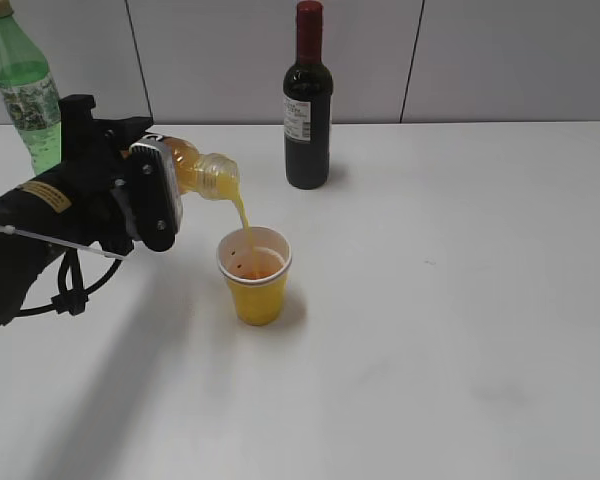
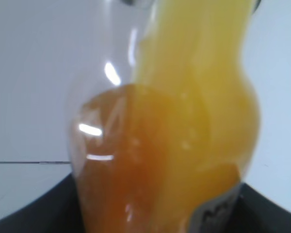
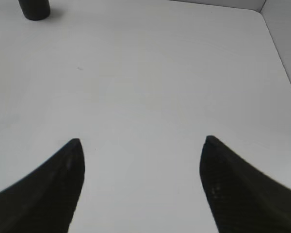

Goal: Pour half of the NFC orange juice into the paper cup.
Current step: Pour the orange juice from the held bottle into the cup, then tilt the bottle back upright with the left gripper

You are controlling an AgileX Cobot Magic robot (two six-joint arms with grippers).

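Note:
My left gripper (image 1: pixel 152 195) is shut on the NFC orange juice (image 1: pixel 195 168), a small clear bottle of orange liquid. The bottle is tipped on its side with its open neck pointing right and down. A stream of juice runs from the neck into the paper cup (image 1: pixel 255 276), a yellow cup with a white rim standing just below and right of the neck. Some juice lies in the cup. In the left wrist view the bottle (image 2: pixel 174 145) fills the frame. My right gripper (image 3: pixel 141 141) is open and empty over bare table; it does not show in the exterior view.
A dark wine bottle (image 1: pixel 308 100) stands behind the cup at the back; its base (image 3: pixel 34 8) shows in the right wrist view. A green bottle (image 1: pixel 22 85) stands at the back left behind my left arm. The white table (image 1: pixel 450 300) ends at a grey wall.

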